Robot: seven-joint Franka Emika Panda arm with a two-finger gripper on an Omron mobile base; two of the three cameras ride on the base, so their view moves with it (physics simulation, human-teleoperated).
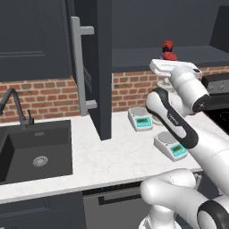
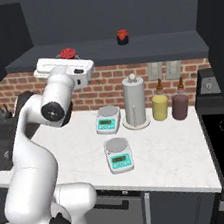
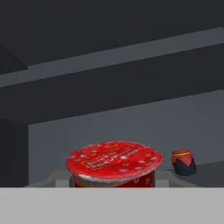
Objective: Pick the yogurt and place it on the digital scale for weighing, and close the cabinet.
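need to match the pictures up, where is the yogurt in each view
left base view: the yogurt is upper right of centre, with the red-and-black jar right above it.
right base view: yogurt upper left, jar well off to its right.
hand view: yogurt bottom centre, up close, jar small on its right.
shared landmark: that jar.

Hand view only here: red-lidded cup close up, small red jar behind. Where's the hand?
Observer: The hand is up at the open cabinet's shelf, level with the red-lidded cup.
Operator: Cabinet door?
Observer: The left door stands open, swung out over the counter.
Operator: Scales free?
Observer: Two sit on the counter below, a back scale and a front scale, pans bare.
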